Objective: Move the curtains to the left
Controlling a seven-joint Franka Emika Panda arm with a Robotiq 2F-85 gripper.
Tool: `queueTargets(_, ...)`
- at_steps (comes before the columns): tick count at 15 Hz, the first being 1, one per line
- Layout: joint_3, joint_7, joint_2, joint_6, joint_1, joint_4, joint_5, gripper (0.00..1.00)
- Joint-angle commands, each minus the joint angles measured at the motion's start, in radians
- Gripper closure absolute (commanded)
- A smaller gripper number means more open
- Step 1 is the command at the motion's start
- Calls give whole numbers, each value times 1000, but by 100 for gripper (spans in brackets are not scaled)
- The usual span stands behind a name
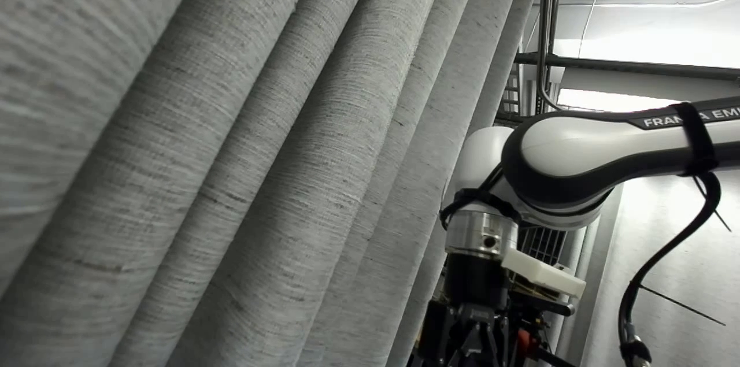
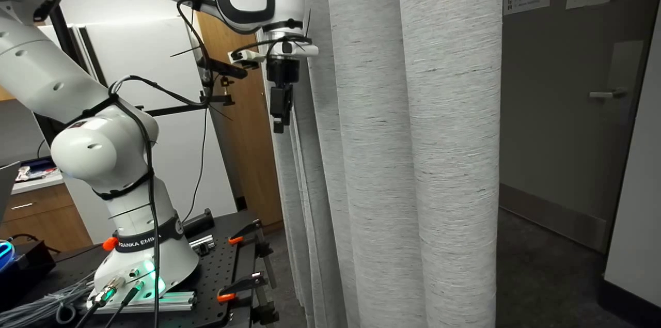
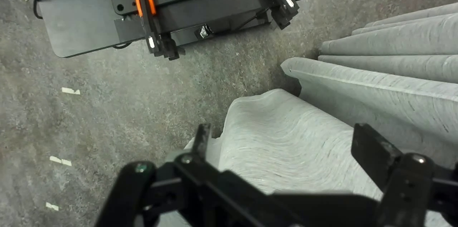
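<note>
Curtains (image 1: 277, 141) hung closest to the camera in an exterior view, in deep folds, with the arm (image 1: 572, 147) to their right. In an exterior view, the end effector (image 2: 279, 124) pointed down just beside them; a door (image 2: 557, 111) stood to the right. In the wrist view, the end effector's fingers (image 3: 374, 155) stood spread, curtains showing between them, and the worktop (image 3: 82, 19) at the top.

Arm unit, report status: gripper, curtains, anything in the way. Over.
Gripper open, pointing down, no fabric clamped. Curtains hanging in folds beside it; contact unclear. Possible snag: clamps on table edge.
</note>
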Motion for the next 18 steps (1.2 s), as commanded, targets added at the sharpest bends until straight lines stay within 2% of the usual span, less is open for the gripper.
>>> queueTargets(1,4,-14,-10,-2,-15,-5,5,0)
queueTargets(18,5,-11,-23,8,-21,-16,-1,0)
